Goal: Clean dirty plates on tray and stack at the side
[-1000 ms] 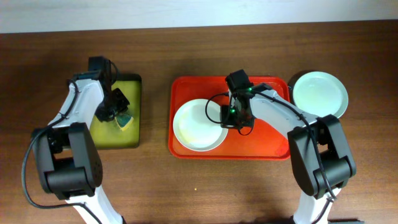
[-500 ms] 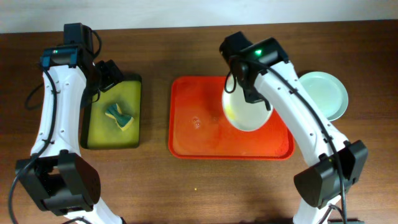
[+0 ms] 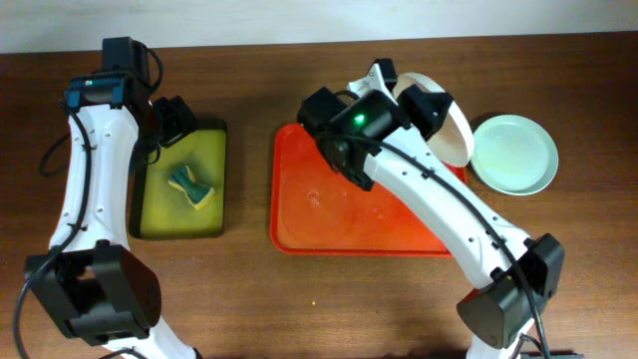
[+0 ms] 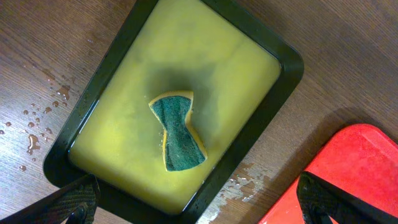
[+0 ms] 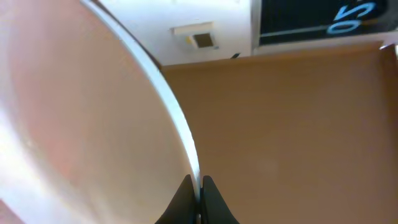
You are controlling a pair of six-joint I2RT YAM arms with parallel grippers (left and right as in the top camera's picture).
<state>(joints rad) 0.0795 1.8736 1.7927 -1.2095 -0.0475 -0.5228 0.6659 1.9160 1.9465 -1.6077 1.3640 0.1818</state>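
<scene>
Overhead looks straight down on the whole tabletop (image 3: 249,299). Left wrist faces down from nearer, sharing with it the yellow-green tray (image 4: 211,68) and the red tray (image 4: 354,162) corner. Right wrist tilts sidelong, tight against a plate (image 5: 74,124).

Overhead view: bright, even light, sharp, shadows faint on table (image 3: 299,299). Left wrist view: crisp, droplets (image 4: 31,140) glinting on table up-left of left hand (image 4: 199,208). Right wrist view: plate (image 5: 62,124) above right hand (image 5: 199,200) heavily blurred, rim glaring white.
</scene>
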